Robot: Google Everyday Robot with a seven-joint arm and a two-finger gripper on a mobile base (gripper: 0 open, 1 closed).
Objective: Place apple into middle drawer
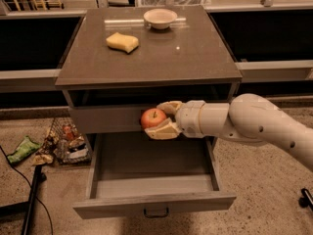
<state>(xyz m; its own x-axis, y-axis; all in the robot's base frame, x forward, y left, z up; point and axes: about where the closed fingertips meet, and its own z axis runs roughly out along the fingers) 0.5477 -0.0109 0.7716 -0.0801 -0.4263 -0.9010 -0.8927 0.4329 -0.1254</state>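
Aloft, end effector (158,120) clamps apple (152,117) over open middle drawer (122,203).

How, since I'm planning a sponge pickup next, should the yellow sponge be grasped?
Across its narrow wavy sides at the middle, from straight above: the sponge lies flat on the cabinet top. The gripper holds the apple above the open middle drawer.
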